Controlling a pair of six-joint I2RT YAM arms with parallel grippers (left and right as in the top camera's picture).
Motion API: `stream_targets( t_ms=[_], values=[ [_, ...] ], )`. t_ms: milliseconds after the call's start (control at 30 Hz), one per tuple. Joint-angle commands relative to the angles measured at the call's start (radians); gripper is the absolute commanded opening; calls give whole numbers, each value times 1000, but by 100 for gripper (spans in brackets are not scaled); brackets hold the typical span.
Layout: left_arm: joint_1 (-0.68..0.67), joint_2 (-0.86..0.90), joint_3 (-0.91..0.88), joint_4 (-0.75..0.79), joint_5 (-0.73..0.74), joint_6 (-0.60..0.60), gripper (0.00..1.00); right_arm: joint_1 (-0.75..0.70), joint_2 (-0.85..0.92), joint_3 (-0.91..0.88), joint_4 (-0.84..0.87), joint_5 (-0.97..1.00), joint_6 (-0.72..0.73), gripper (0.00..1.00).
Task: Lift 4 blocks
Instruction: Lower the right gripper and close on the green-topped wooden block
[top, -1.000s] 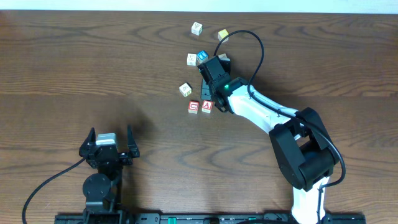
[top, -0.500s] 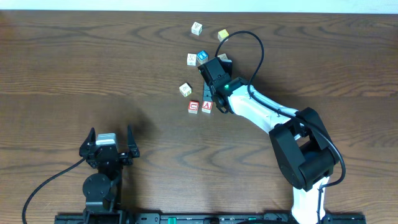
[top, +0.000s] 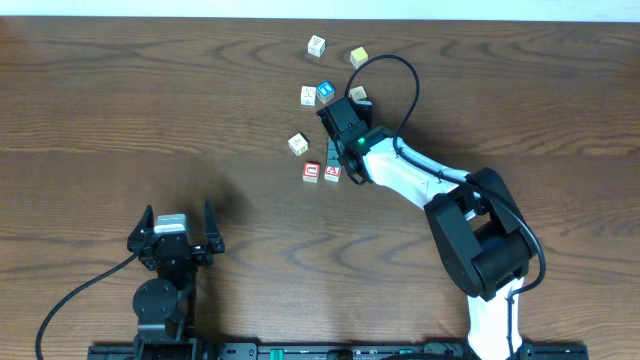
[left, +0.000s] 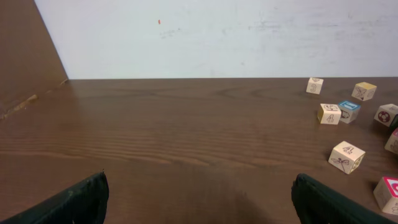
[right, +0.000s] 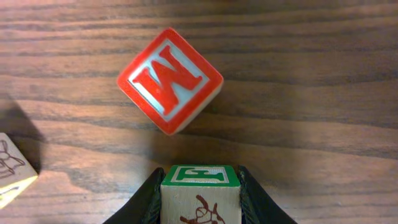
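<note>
Two red blocks with white letters (top: 311, 172) (top: 332, 172) lie side by side mid-table, with a pale cream block (top: 297, 143) just behind them. In the right wrist view a red block (right: 169, 81) lies turned like a diamond just ahead of my right gripper (right: 200, 183). That gripper (top: 334, 152) is shut on a green-topped cube (right: 200, 186), one finger against each side. A cream block's corner (right: 11, 171) shows at that view's left edge. My left gripper (top: 179, 216) (left: 202, 205) stands open near the front left, far from the blocks, with nothing between its fingers.
Behind the right gripper lie a blue-faced cube (top: 325, 91), a cream cube (top: 308, 95), a brownish cube (top: 357, 93), a yellow cube (top: 358, 56) and another cream cube (top: 316, 45). The right arm's black cable (top: 400, 75) loops over the table.
The right gripper's jaws have closed in on the green-topped cube, and its head has shifted slightly towards the red blocks. The left arm has not moved.
</note>
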Motion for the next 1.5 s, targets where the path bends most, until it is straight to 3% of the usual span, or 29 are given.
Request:
stream_targets(
  t_ms=[0, 200, 333, 533, 700, 1100, 1467],
  values=[
    [-2, -3, -21, -37, -5, -2, 94, -18, 15, 13, 16, -8, -37, 22],
    [-2, -3, -21, -37, -5, -2, 94, -19, -61, 18, -37, -6, -41, 11],
    [-2, -3, -21, -37, -5, -2, 94, -20, -181, 18, -158, 54, -52, 4],
    [-2, -3, -21, -37, -5, -2, 94, -20, -393, 17, -283, 66, -81, 6],
    [-2, -3, -21, -37, -5, -2, 94, -11, -448, -29, -361, 51, -76, 1],
    [-2, -3, -21, -37, -5, -2, 94, 78, -451, -447, -48, -34, 58, 1],
    [-2, -3, -21, -38, -5, -2, 94, 193, -449, -497, -14, 3, 287, 7]
  ],
)
